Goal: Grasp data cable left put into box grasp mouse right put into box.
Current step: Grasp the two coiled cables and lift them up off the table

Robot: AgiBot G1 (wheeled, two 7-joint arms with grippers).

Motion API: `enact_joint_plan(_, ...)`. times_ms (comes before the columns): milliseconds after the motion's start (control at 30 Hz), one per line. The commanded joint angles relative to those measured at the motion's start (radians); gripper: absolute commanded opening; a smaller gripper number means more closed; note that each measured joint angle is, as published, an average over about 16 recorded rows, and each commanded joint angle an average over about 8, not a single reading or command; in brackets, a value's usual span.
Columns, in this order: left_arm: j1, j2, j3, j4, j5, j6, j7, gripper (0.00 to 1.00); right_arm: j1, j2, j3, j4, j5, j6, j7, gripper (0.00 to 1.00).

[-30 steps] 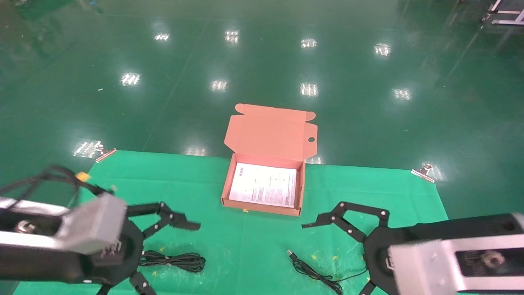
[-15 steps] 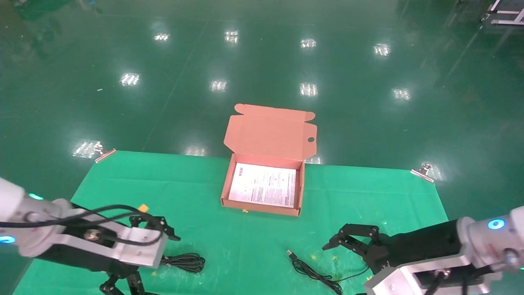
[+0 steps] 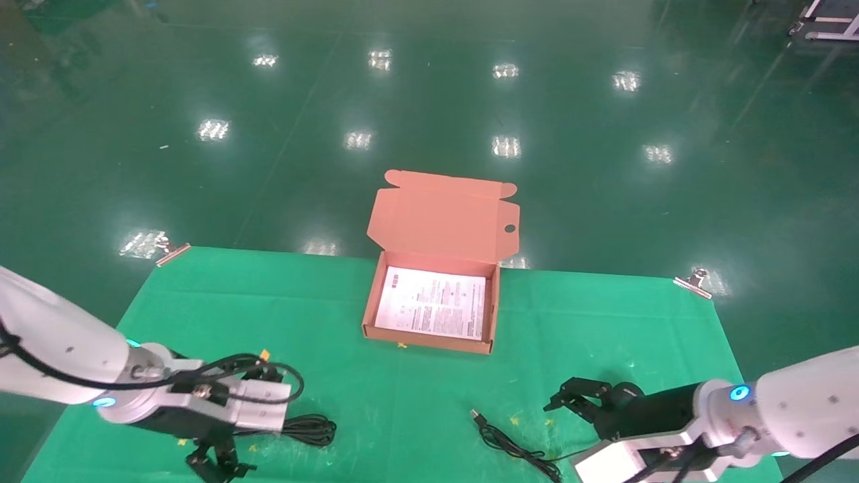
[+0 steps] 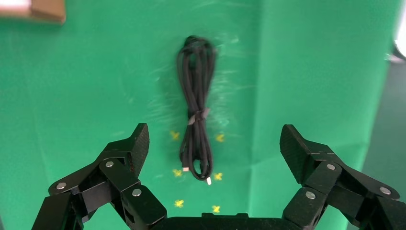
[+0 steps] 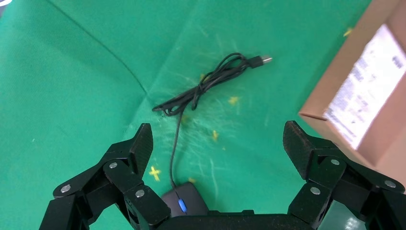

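The data cable lies in a black bundle on the green mat at the near left; in the left wrist view it stretches away from the jaws. My left gripper hangs open well above its plug end, not touching it. The black mouse with a blue dot lies on the mat well below my open right gripper; in the head view the arm hides it. Its cord trails left. The open box holds a white leaflet.
The box's lid stands open toward the far side. Metal clips pin the mat's far corners. Dark green floor lies beyond the mat. Yellow marks dot the mat near both cables.
Both arms have swung down and back toward the near edge. The left gripper now points down over the cable's end, the right one over the mouse. Nothing has been grasped.
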Motion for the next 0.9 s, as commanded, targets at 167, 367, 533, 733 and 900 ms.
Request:
enact_joint_plan(167, 0.030, 0.038, 0.000, 0.107, 0.025, -0.064, -0.034, 1.00, -0.041, -0.041, -0.024, -0.013, -0.090, 0.060, 0.087, 1.00)
enact_joint_plan(367, 0.044, 0.093, -0.006, 0.285, 0.001, -0.114, 0.019, 1.00, -0.058, -0.097, -0.038, -0.062, -0.148, 0.094, 0.182, 1.00)
enact_joint_plan(533, 0.038, 0.145, -0.013, 0.445, -0.017, -0.152, 0.080, 1.00, -0.055, -0.154, -0.047, -0.146, -0.170, 0.113, 0.215, 1.00)
enact_joint_plan(733, 0.021, 0.202, -0.021, 0.613, -0.034, -0.187, 0.157, 1.00, -0.041, -0.218, -0.055, -0.256, -0.181, 0.139, 0.206, 1.00)
enact_joint_plan(900, 0.007, 0.239, -0.022, 0.721, -0.038, -0.207, 0.220, 1.00, -0.032, -0.263, -0.058, -0.344, -0.185, 0.163, 0.195, 1.00)
